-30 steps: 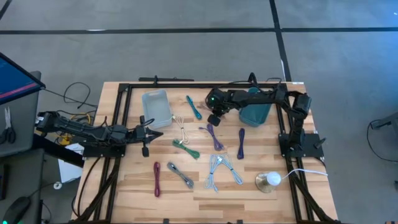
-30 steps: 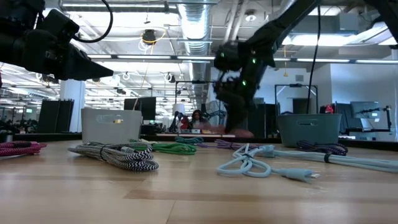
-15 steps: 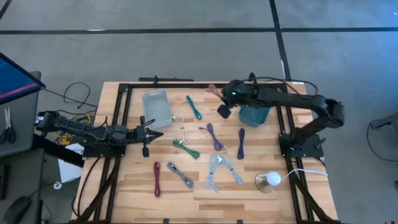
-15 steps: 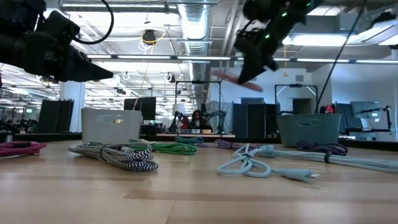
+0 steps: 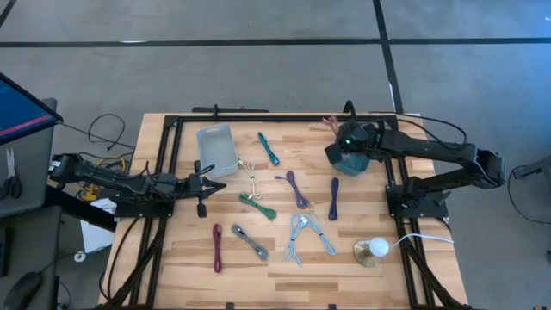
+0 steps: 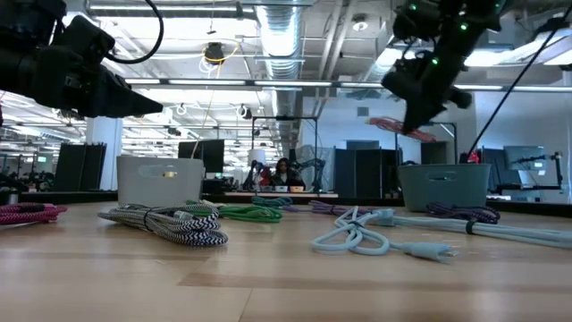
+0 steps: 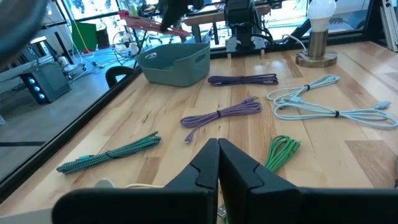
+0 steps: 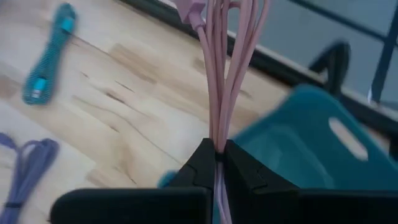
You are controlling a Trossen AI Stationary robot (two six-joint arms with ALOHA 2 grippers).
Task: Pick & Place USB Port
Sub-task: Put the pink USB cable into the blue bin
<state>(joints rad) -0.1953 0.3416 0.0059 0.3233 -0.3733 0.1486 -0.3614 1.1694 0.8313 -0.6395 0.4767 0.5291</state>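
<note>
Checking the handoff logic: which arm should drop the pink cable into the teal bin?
Right. Its gripper is shut on the pink cable above the teal bin; the left gripper waits far across the table.

Overhead and table-level views share the teal bin.

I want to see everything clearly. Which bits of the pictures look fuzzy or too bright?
Right wrist view: the teal bin is smeared, the pink cable sharper. Low view: ceiling lights glare behind the dark right gripper. Left wrist view: bright windows wash out.
</note>
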